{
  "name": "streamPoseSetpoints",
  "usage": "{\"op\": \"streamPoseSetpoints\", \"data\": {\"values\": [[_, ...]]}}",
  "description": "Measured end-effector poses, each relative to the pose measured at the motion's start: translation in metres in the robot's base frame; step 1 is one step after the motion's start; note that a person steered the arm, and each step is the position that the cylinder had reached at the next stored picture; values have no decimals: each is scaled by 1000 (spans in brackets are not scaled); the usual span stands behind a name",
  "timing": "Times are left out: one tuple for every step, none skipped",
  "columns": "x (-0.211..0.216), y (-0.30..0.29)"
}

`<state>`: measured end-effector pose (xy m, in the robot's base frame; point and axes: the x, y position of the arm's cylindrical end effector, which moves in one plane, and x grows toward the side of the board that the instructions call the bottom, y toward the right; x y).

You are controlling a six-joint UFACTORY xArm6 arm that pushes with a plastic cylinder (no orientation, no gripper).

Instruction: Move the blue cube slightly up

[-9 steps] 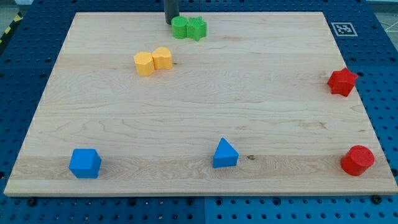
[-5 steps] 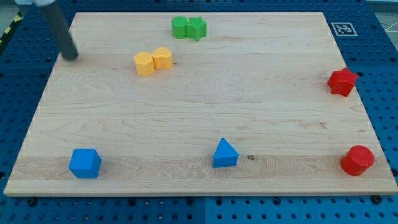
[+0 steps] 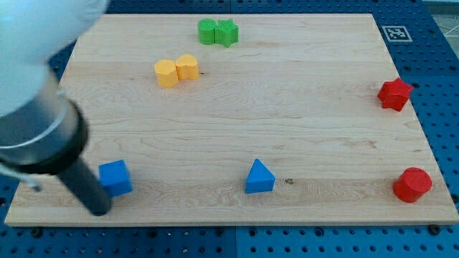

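**My tip at the blue cube, near the board's lower left corner**

I carry no claw, only a dark rod, so there is nothing on me to stand apart or together. My tip point(image 3: 97, 209) sits on the wooden board point(image 3: 287, 107) near its bottom left corner. The blue cube point(image 3: 115, 178) lies just up and to the view's right of my tip, close against the rod's side; whether they touch I cannot tell. My rod and its blurred housing rise from the tip toward the view's upper left.

Further to the view's right of my tip, along the same bottom strip, stands the blue triangular block point(image 3: 259, 177), and far beyond it the red round block point(image 3: 412, 185). Above that, by the right edge, is the red star-shaped block point(image 3: 394, 94). Well above my tip, two yellow blocks point(image 3: 176, 70) touch each other, and higher still two green blocks point(image 3: 218, 32) touch by the top edge.
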<state>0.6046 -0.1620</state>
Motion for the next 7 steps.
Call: {"op": "streamPoseSetpoints", "data": {"values": [[-24,20],[-17,18],[-6,-27],[-21,-40],[-25,-8],[-33,26],[-49,31]]}}
